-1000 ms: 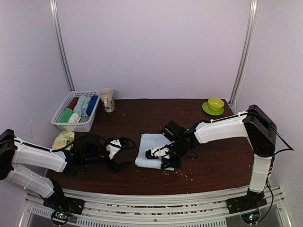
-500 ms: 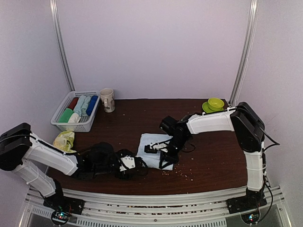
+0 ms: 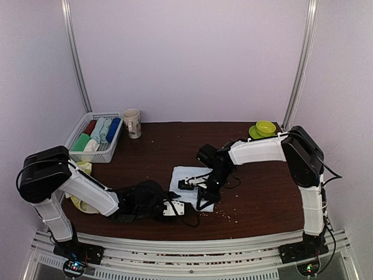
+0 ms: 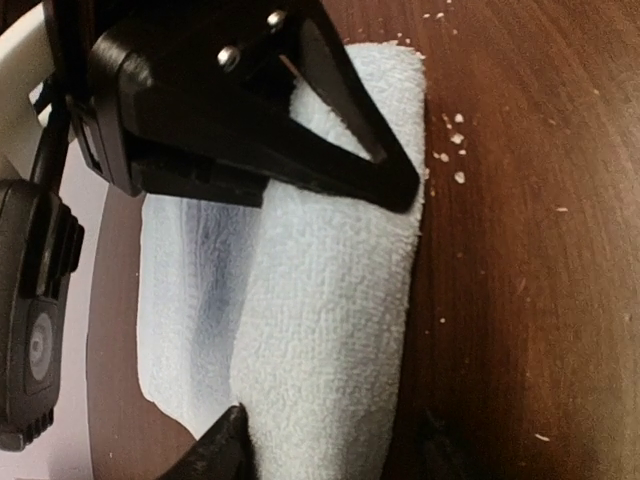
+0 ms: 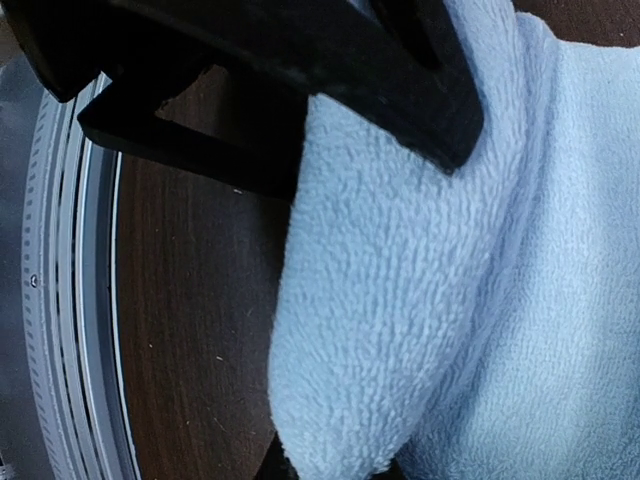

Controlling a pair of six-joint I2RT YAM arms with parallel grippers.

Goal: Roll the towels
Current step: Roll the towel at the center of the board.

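Well apart from the blue towel point(image 3: 182, 174), rolled cloths point(image 3: 99, 132) fill the basket point(image 3: 87, 154).

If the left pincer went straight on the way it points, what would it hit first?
Probably the pale blue towel: its rolled-up edge sits right between the left pincer's tips, though depth is hard to judge.

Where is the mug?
In the top view, the mug stands at the back left of the table, just right of the white basket.
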